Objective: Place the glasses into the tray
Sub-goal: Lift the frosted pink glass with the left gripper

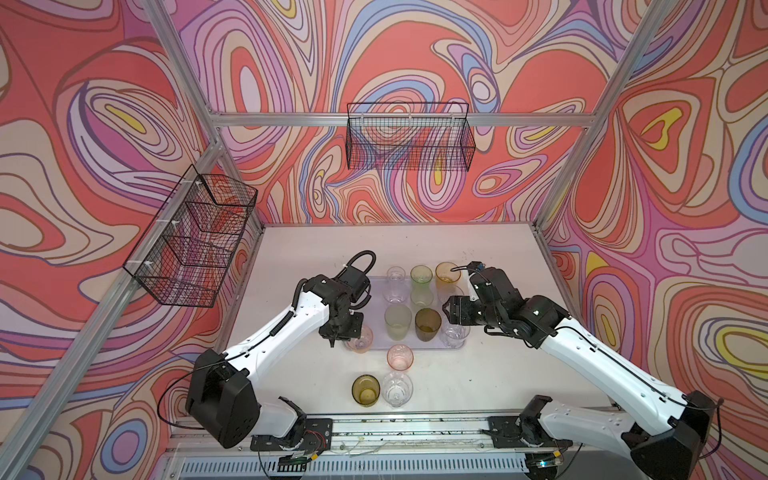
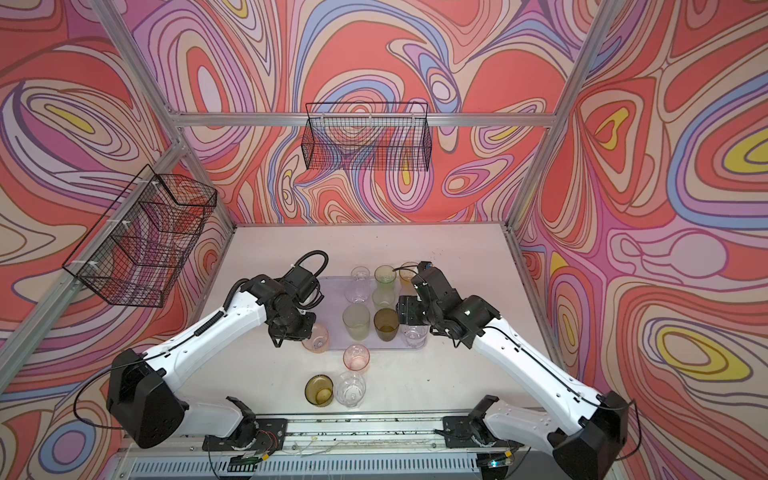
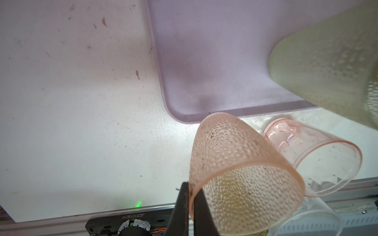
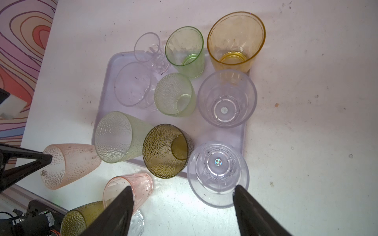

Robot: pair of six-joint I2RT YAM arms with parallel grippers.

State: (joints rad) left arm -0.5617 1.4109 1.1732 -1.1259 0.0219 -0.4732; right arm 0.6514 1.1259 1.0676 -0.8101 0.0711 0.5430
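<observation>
Glasses: thirteen counted, nine on the tray at frame centre, three on the table below it | dimpled pink glass is pinched at the rim by the left gripper, at the tray's lower left corner | right gripper is spread wide, nothing held, over the tray's lower right | two wire baskets are hung upper left and upper centre.

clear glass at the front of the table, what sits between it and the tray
A smooth pink glass stands there, just off the near rim of the tray and beyond the clear glass. Both top views show it.
</observation>
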